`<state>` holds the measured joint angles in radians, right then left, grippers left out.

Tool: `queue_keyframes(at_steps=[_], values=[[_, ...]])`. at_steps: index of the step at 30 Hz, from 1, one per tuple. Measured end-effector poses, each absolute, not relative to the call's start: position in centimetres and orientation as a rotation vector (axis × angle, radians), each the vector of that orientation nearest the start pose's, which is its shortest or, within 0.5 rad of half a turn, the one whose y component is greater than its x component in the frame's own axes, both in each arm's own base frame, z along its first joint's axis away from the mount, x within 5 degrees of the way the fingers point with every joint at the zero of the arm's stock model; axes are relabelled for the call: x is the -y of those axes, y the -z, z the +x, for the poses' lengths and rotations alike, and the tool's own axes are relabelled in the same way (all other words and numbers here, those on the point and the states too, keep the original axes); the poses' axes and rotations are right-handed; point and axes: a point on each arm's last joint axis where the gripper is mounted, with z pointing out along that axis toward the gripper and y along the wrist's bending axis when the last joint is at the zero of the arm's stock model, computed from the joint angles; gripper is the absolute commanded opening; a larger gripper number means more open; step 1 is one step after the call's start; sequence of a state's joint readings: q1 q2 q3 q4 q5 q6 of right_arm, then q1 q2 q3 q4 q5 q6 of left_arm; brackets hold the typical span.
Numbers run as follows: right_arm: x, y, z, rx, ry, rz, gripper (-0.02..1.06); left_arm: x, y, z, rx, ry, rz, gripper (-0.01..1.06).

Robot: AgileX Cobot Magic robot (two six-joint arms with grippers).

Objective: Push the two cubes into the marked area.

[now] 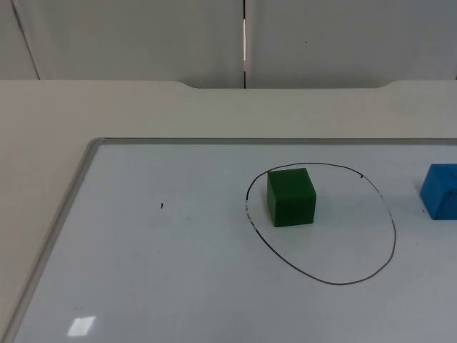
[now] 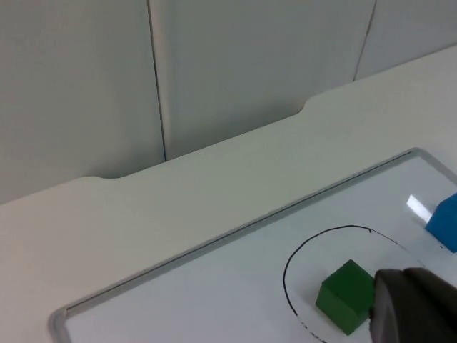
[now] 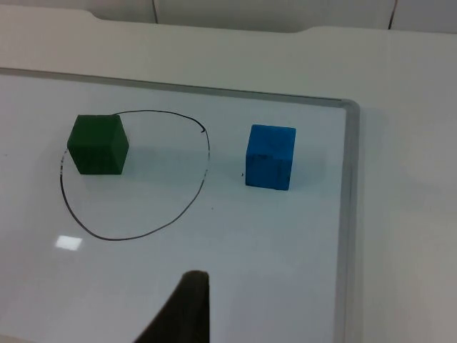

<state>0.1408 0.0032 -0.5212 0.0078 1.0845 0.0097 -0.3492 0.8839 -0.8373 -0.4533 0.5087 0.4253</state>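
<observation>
Nearest the right gripper (image 3: 187,307), whose finger state I cannot tell, lies bare whiteboard (image 1: 178,286). Beyond it the blue cube (image 3: 270,156) sits just outside the drawn ring (image 1: 323,223). The green cube (image 1: 291,197) stands inside it, seemingly just ahead of the left gripper (image 2: 414,307), which is shut.

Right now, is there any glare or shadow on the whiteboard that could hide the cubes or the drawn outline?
Top view: a small bright glare patch sits on the whiteboard, far from the green cube. Right wrist view: a similar patch lies just outside the drawn outline, and both cubes cast soft shadows. Left wrist view: glare beside the blue cube; nothing is hidden.
</observation>
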Motion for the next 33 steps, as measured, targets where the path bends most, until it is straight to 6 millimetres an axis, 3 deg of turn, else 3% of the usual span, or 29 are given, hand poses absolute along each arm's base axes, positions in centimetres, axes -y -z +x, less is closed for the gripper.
queue_keyframes(at_steps=[5, 20, 29, 33], values=[[0.0, -28.1, -0.8, -2.047, -0.103, -0.135, 1.05, 6.9, -35.4, 13.2, -1.9, 0.438, 0.484, 0.0], [0.0, -28.1, -0.8, -2.047, -0.103, -0.135, 1.05, 4.3, -33.2, 8.0, -1.988, 0.368, 0.449, 0.0], [0.0, -28.1, -0.8, -2.047, -0.103, -0.135, 1.05, 2.0, -32.1, 2.7, -1.949, 0.316, 0.44, 0.0], [0.0, -28.1, -0.8, -2.047, -0.103, -0.135, 1.05, 1.5, -31.8, 1.2, -1.937, 0.318, 0.44, 0.0]])
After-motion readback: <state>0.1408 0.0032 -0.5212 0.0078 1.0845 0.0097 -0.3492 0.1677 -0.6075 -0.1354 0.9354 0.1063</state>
